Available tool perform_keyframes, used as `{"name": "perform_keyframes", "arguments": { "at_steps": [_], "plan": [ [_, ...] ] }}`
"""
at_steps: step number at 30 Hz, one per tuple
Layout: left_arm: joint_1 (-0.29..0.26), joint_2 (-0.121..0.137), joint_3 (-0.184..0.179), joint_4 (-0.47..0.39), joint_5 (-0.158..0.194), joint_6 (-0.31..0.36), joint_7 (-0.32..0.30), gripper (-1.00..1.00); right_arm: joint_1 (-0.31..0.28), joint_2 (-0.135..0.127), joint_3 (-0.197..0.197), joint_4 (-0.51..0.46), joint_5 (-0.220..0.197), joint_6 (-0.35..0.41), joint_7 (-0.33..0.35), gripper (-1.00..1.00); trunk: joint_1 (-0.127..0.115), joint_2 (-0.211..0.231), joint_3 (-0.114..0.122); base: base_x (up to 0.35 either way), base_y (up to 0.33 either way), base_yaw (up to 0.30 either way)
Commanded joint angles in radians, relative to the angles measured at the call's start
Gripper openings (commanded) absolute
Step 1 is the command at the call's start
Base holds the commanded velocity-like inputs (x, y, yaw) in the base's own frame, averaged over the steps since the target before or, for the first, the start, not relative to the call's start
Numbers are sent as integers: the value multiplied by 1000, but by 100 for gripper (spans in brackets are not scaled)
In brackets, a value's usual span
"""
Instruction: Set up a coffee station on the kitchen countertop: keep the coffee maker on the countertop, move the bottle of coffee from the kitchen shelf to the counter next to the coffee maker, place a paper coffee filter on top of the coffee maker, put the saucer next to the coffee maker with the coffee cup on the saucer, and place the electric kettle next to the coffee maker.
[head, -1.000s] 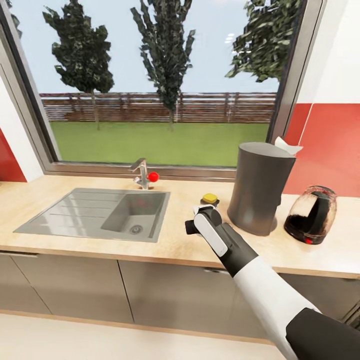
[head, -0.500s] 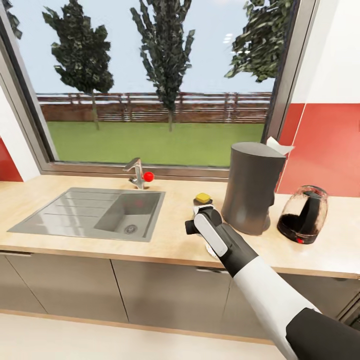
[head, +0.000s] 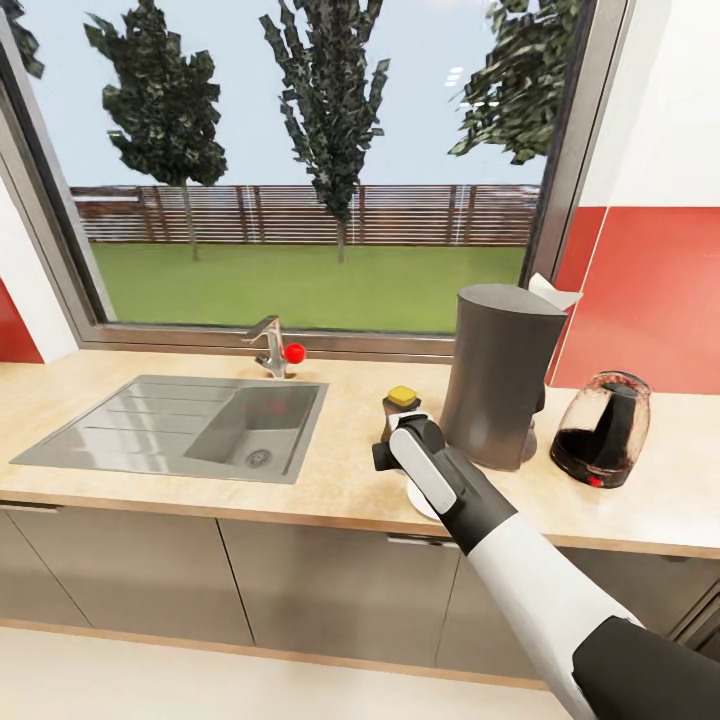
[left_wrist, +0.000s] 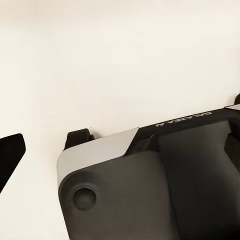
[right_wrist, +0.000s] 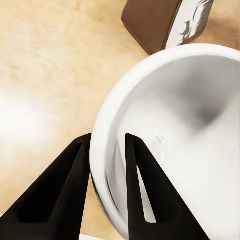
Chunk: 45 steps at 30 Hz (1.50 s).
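We note the right arm reaching from the lower right of the head view out over the kitchen countertop (head: 120, 385), its right gripper (head: 400, 450) hanging near the front edge, just before the bottle of coffee (head: 400, 404). In the right wrist view the two black fingers (right_wrist: 70, 185) straddle the wall of the coffee cup (right_wrist: 175, 140), one outside the rim and one inside the bowl, so we record the jaws as closed on the cup's wall. Beneath the wrist in the head view a white curved edge (head: 420, 503) shows on the worktop; we cannot tell whether it is the saucer or the cup's own base. The wrist view also shows the dark jar with its pale label lying just beyond the cup's rim. We find the bottle upright, yellow cap uppermost, just beside the coffee maker (head: 497, 375), which stands on the counter to its right with the paper coffee filter (head: 552, 293) resting on its top at the far side. The electric kettle (head: 600, 428) stands on the counter just to the right of the coffee maker. To the left lies a steel sink (head: 180, 425) with a tap (head: 268, 345) at its back, under a wide window (head: 300, 170). The left wrist view shows part of the robot's base (left_wrist: 150, 185) over a pale floor; we cannot tell the state of the left gripper's jaws.
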Motion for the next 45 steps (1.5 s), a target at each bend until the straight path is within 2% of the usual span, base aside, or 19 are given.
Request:
{"name": "perform_keyframes", "arguments": {
  "at_steps": [1,15,24,29,31,32,37,45],
  "plan": [
    [-1,0,-8,0,10,1,-3,100,-1,0,2,-1,-9,2,-10,-100,0,-1,-1,0,0,0],
    [0,1,-11,0,11,1,-4,100,9,0,2,23,-8,1,-11,-100,0,-1,-1,0,0,-17],
    [0,1,-11,0,10,1,-4,100,10,0,2,25,-9,0,-11,-100,0,-1,-1,0,0,-222],
    [0,1,-11,0,10,1,-4,100,12,1,2,27,-10,0,-9,-100,0,-1,-1,0,0,-49],
    [0,1,-11,0,10,1,-4,100,13,1,2,35,-14,0,-8,-100,0,-1,-1,0,0,-13],
    [0,1,-11,0,10,1,-4,100,13,1,2,69,-37,0,-5,-100,0,-1,-1,0,0,-5],
    [0,1,-11,0,10,1,-4,100,13,0,2,104,-74,0,-3,-100,0,-1,-1,0,0,-2],
    [0,1,-11,0,10,1,-4,100,14,0,1,109,-77,0,-2,-100,0,-1,-1,0,0,0]
  ]
}}
